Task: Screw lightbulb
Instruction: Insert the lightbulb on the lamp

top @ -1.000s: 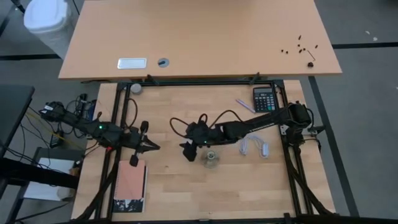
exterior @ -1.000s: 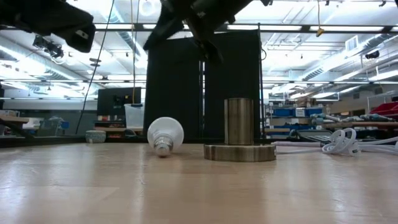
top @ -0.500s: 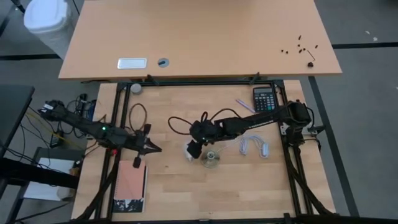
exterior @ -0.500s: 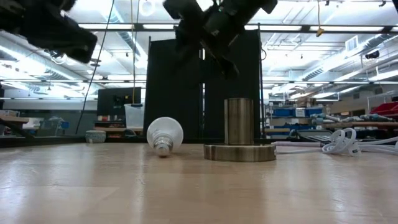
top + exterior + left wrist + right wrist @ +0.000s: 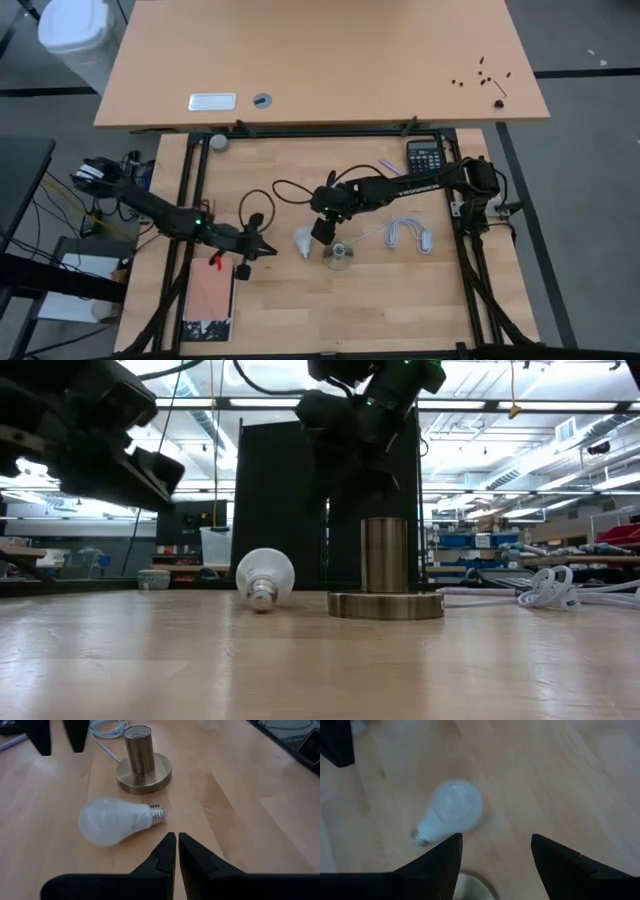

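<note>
Since the earlier frames we see the left gripper (image 5: 262, 249) has advanced toward the bulb, and the right gripper (image 5: 322, 230) has pulled back to above the socket. We count one lightbulb (image 5: 303, 241), one brass socket (image 5: 339, 256) on a round base, one white cord (image 5: 408, 235), one calculator (image 5: 425, 158), one pink notebook (image 5: 209, 297). The lightbulb lies on its side on the wooden table (image 5: 400, 300), just beside the socket, untouched; white frosted globe, threaded grey base. Left fingers (image 5: 165, 855) are closed together, pointing at the bulb's base. Right fingers (image 5: 442, 862) are partly open, between the bulb and the socket. Behind, a workshop with ceiling lights and shelving; a second larger table (image 5: 350, 60) sits beyond.
</note>
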Controlling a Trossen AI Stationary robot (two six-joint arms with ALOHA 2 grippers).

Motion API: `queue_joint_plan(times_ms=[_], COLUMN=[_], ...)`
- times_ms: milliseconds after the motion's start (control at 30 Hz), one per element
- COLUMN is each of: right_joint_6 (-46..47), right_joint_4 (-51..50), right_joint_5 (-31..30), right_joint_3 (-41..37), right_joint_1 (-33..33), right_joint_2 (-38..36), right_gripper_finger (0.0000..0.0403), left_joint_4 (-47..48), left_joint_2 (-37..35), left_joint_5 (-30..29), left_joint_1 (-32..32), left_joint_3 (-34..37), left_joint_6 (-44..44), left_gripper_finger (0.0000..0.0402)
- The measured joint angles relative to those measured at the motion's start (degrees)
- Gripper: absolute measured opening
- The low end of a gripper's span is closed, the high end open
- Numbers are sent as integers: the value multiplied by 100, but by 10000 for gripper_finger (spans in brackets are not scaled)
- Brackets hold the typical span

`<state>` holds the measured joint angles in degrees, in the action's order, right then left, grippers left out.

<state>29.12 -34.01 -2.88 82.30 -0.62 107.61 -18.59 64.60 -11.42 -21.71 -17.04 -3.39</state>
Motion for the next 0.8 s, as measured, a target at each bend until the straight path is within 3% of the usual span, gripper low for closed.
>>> queue_joint_plan(times_ms=[300, 600, 800], right_joint_6=[-279, 99, 129], right_joint_4=[-501, -978, -1150], right_joint_5=[340, 532, 669], right_joint_3=[0, 0, 0], right_joint_1=[37, 316, 310], right_joint_2=[-35, -35, -35], right_gripper_finger=[247, 247, 247], left_joint_4=[-1451, -3003, -3177], left_joint_2=[1522, 2800, 3356], left_joint_5=[-92, -271, -247], left_joint_1=[2, 281, 501], left_joint_3=[-2, -6, -284], left_joint_6=[-69, -156, -325], left_gripper_finger=[26, 26, 25])
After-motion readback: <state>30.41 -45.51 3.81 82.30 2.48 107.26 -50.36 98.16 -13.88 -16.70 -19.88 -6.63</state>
